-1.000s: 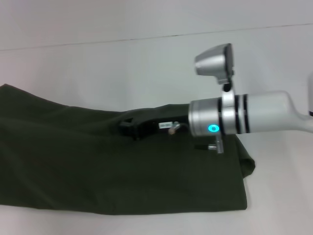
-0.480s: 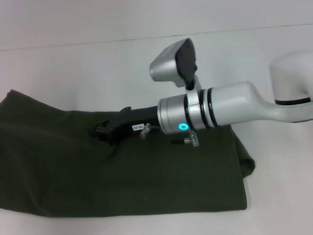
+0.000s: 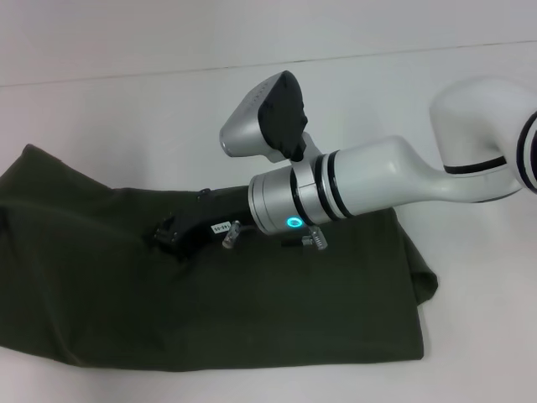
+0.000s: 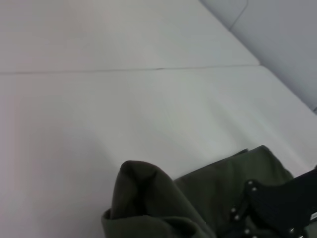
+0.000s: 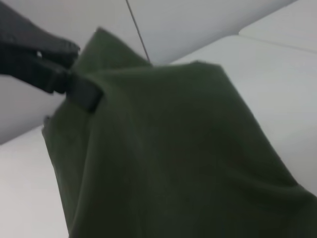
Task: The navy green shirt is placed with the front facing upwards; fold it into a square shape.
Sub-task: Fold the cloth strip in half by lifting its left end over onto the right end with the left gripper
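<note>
Right gripper over the folded shirt, moving toward the left.

Lying on the white table as a long dark green band, long axis running left to right, plain side up, no lettering visible. Reaching in from the right side, low above the middle of the band, black fingers pointing left; in the right wrist view fingers apparently closed on a raised fold of the shirt, though not fully clear. Left gripper not visible in the head view; state of its fingers impossible to tell. Probably next: lifting the left end of the band and bringing it over toward the right, so the left arm being the nearer one for this fold. Free cloth stretching away rightward from the raised fold.
</note>
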Tool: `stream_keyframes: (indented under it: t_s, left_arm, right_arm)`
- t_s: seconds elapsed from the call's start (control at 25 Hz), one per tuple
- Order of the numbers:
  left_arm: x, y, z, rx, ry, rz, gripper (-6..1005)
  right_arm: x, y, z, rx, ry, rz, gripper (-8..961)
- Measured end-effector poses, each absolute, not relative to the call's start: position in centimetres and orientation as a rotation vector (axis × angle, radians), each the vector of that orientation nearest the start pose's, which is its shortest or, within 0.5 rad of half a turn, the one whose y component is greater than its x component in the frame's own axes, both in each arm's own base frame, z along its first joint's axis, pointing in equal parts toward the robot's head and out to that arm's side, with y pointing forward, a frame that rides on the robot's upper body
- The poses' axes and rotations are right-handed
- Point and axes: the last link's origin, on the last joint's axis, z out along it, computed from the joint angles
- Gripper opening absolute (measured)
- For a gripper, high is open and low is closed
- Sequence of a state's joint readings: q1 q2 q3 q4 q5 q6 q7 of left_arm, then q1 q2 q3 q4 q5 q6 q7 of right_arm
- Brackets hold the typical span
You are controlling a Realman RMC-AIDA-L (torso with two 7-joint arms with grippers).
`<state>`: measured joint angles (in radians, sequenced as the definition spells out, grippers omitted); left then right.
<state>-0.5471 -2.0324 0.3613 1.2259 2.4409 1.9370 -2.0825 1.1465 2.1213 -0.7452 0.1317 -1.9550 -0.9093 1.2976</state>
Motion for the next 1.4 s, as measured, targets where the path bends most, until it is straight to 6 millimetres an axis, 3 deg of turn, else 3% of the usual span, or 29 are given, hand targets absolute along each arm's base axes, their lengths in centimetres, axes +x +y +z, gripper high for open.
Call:
stream_keyframes:
  t_s: [0.44, 0.92, 1.4]
  left_arm:
    - [-26.6, 31.1, 12.8, -2.525, -1.243, -0.407, 32]
    - [-24.5, 30.6, 13.4, -2.594, -1.181, -0.614, 32]
    - [-23.6, 30.4, 14.0, -2.608, -1.155, -0.719, 33]
  right_arm:
    - [13.3, 36.8, -16.8, -2.925, 0.661, 0.316, 99]
    - [12.9, 36.2, -17.9, -2.936, 0.605, 0.250, 119]
    - [12.8, 36.0, -18.0, -2.939, 0.625, 0.261, 139]
